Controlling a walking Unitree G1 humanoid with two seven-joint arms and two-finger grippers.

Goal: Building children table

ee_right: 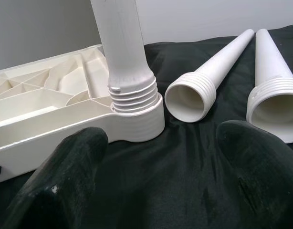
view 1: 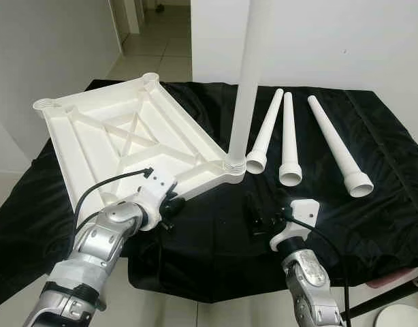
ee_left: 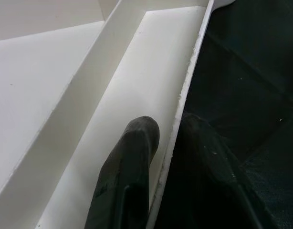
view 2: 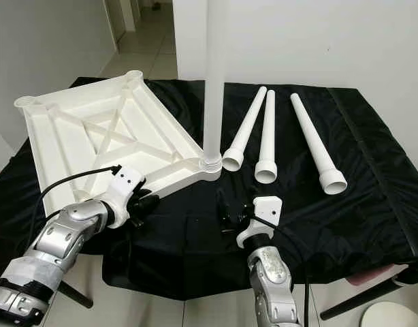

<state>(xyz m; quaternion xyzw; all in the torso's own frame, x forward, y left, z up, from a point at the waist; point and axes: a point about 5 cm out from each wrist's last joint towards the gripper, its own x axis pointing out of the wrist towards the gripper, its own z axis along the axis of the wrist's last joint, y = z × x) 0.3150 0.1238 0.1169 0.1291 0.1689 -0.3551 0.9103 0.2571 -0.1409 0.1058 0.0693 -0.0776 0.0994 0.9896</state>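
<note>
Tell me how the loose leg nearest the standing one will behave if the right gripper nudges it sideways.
The nearest loose leg is round and tapered, so it would probably roll in a curve. It looks like hollow plastic, likely light and stiff. The black cloth may slow it. The right gripper hangs open just short of it.
</note>
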